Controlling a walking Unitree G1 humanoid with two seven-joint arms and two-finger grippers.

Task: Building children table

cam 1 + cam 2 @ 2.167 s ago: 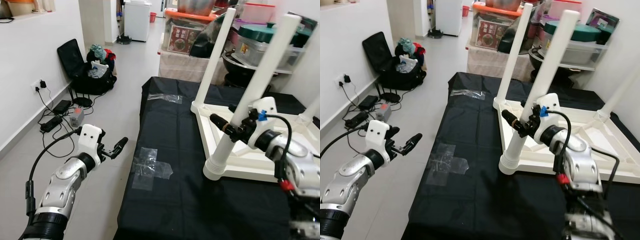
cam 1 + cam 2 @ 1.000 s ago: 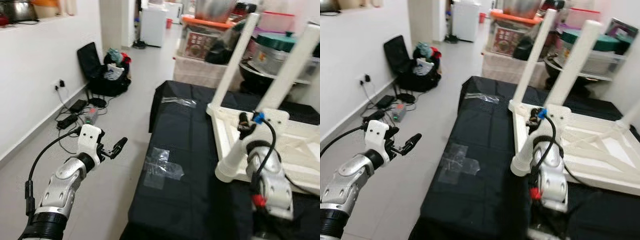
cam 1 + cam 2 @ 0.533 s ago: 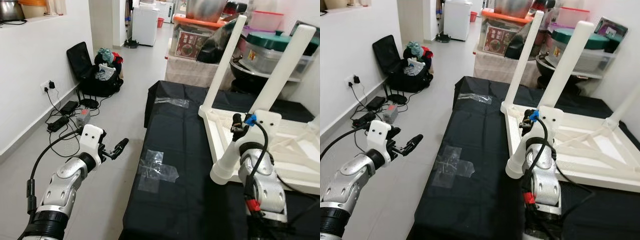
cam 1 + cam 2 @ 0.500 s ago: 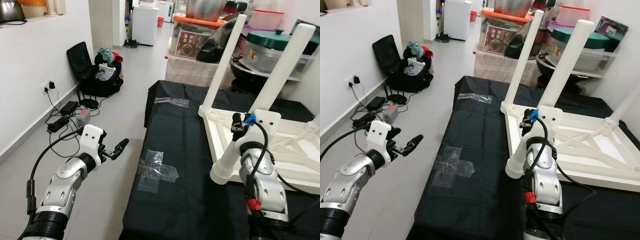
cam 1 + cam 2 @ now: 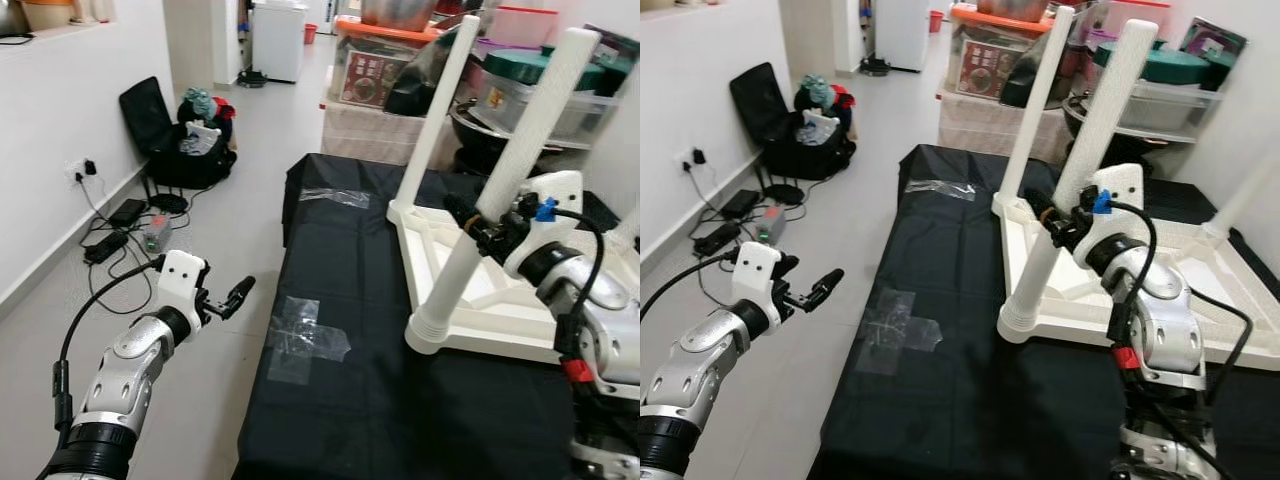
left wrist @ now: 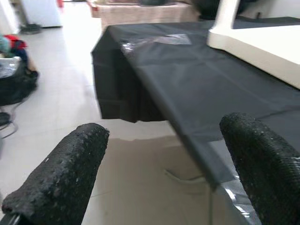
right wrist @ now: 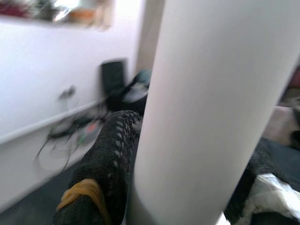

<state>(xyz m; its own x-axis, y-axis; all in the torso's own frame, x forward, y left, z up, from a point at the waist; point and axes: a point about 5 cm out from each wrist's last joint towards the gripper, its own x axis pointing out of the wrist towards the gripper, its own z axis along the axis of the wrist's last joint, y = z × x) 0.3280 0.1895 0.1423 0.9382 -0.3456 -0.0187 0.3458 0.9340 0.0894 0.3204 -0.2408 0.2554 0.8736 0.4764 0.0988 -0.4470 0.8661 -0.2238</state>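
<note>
I saw white table (image 5: 500, 300) upside down on black-covered counter (image 5: 350, 400), legs pointing up. My right claw (image 5: 470, 222) clenched around near leg (image 5: 505, 180), about midway up it. My left claw (image 5: 238, 291) released, fingers spread, held over floor (image 5: 220, 230) beside counter, well apart from table.

Pale tiled floor (image 5: 230, 215), white wall (image 5: 60, 110)

Open black cloth (image 5: 340, 400) left of the upturned table (image 5: 470, 300); upright legs (image 5: 500, 190) blocking the right.
</note>
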